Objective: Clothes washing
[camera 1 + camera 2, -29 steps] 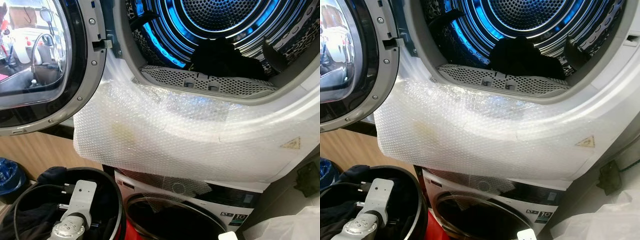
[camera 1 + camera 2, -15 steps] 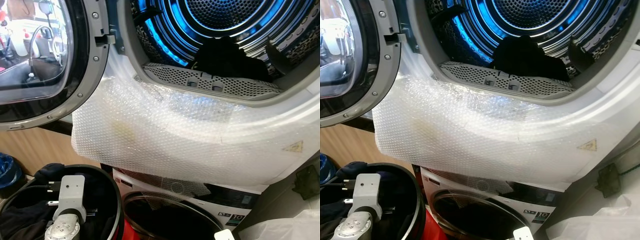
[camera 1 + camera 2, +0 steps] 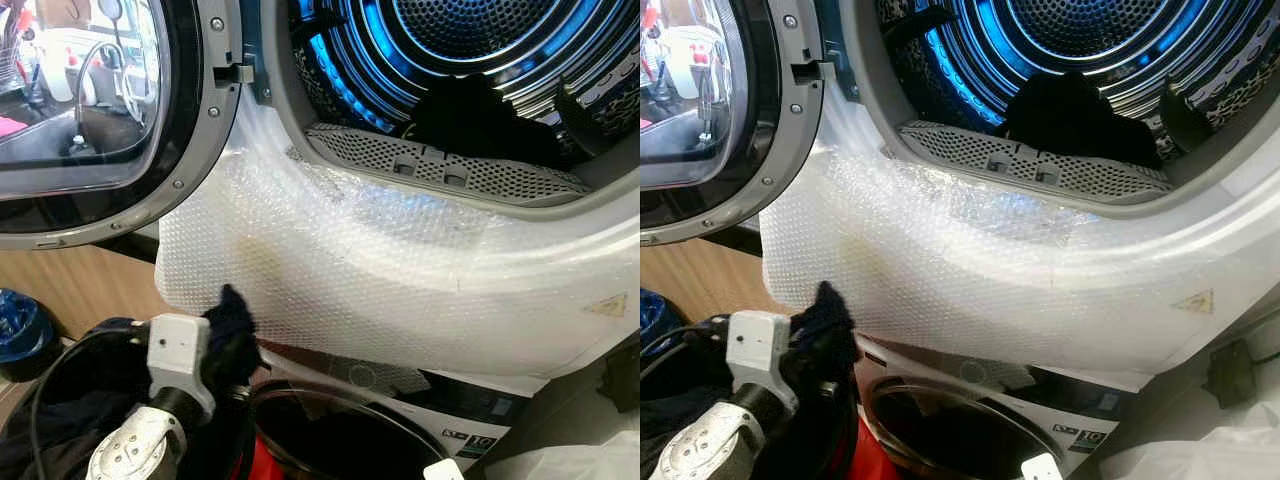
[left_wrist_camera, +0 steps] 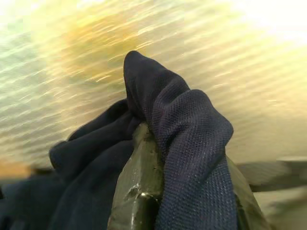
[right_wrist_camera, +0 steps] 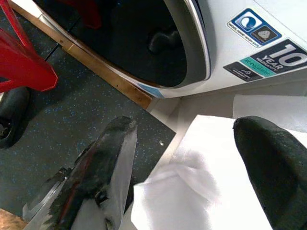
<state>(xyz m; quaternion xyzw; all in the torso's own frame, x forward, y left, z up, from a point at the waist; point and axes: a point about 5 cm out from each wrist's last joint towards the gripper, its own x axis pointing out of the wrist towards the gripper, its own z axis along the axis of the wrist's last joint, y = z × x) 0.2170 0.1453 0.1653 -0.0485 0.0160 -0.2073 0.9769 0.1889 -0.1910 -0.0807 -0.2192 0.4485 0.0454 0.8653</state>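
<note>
My left gripper (image 3: 234,345) is raised above the black laundry basket (image 3: 40,400) at the lower left, shut on a dark navy garment (image 3: 231,318). In the left wrist view the navy mesh cloth (image 4: 192,143) drapes over one finger (image 4: 136,191). The gripper is just in front of the bubble wrap (image 3: 400,280) taped below the upper machine's open drum (image 3: 450,40). A dark garment (image 3: 480,120) lies inside the blue-lit drum. My right gripper (image 5: 187,163) hangs low and open over the dark floor (image 5: 57,124) and a white sheet (image 5: 206,191).
The upper machine's round door (image 3: 100,120) stands open to the left. A lower washing machine (image 3: 330,440) with a dark glass door sits under the bubble wrap. More dark clothes (image 3: 60,440) lie in the basket. A blue object (image 3: 15,330) rests on the floor, far left.
My left arm has risen out of the basket, lifting the navy garment up toward the bubble wrap. The camera has shifted slightly.
</note>
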